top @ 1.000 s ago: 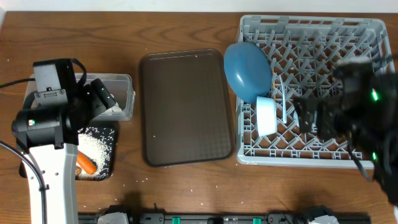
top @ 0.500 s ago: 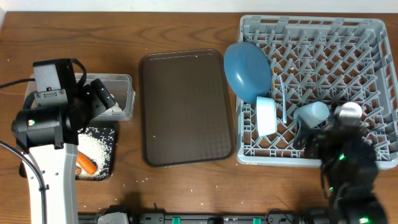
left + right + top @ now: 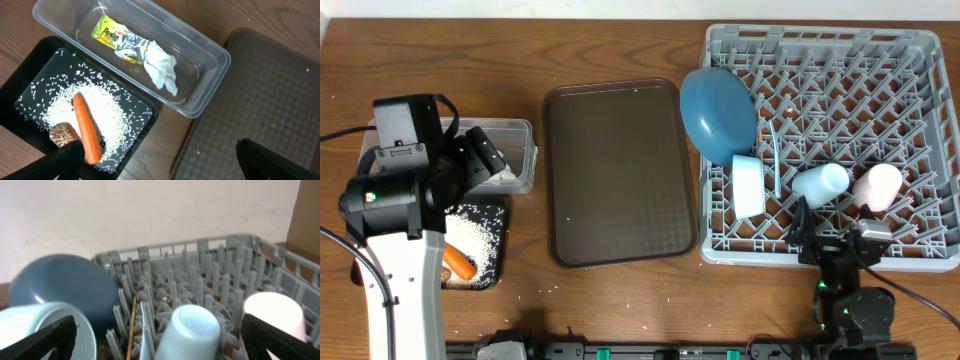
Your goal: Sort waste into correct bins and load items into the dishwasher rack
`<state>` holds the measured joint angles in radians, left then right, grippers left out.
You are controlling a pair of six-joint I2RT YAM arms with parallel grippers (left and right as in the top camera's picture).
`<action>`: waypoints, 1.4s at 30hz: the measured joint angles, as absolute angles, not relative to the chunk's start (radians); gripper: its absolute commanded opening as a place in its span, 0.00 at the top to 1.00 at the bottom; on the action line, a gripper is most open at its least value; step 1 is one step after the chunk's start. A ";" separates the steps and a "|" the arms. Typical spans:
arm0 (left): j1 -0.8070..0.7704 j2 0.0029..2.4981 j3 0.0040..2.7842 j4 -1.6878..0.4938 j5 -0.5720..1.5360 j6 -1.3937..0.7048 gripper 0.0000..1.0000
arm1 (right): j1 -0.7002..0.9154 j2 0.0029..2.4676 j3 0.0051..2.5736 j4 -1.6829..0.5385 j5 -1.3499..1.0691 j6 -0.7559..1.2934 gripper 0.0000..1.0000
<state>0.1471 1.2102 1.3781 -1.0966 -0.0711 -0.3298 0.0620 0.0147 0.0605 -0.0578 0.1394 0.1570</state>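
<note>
In the left wrist view the clear tub point(image 3: 210, 54) holds the snack wrapper point(image 3: 114, 36) and tissue point(image 3: 160, 70). The black tray point(image 3: 30, 80) holds the carrot point(image 3: 86, 127), rice point(image 3: 111, 107) and brown lump point(image 3: 62, 134). My left gripper point(image 3: 160, 165) hangs open above them, holding nothing. The grey rack point(image 3: 840, 90) carries the dark-blue plate point(image 3: 718, 112), bowl point(image 3: 748, 186), knife point(image 3: 775, 160), light-blue cup point(image 3: 820, 182) and pink cup point(image 3: 877, 186). A chopstick point(image 3: 131, 325) stands among the pegs. My right gripper point(image 3: 840, 245) is open and empty at the rack's near edge, facing the cups.
The large dark brown serving tray point(image 3: 618, 172) lies between the bins and the rack. Stray rice grains dot the wood near the table's front edge point(image 3: 620, 305). My left arm's white base point(image 3: 400, 290) stands beside the black tray.
My right arm has drawn back off the rack toward the table's front edge, uncovering the light-blue and pink cups lying in the rack. The left arm has not moved.
</note>
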 measured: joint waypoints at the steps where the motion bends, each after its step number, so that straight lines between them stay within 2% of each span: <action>1: 0.147 1.210 1.378 -1.097 -0.071 -0.330 0.02 | 0.062 0.012 0.039 -0.031 0.140 0.157 0.01; 28: 0.147 1.209 1.378 -1.097 -0.071 -0.330 0.02 | 0.062 0.012 0.007 -0.055 0.140 0.157 0.01; 34: 0.139 1.125 1.350 -1.079 -0.075 -0.329 0.02 | 0.062 0.012 0.007 -0.055 0.140 0.157 0.01; 36: 0.129 1.055 1.317 -1.029 -0.083 -0.328 0.02 | 0.062 0.012 0.007 -0.055 0.140 0.157 0.01; 42: 0.056 0.750 1.041 -0.599 -0.091 -0.260 0.02 | 0.062 0.012 0.007 -0.056 0.139 0.157 0.01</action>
<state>0.0559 0.7498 1.0412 -0.5995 -0.0906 -0.2604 0.0620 0.0116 0.0067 -0.0555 0.1394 0.1570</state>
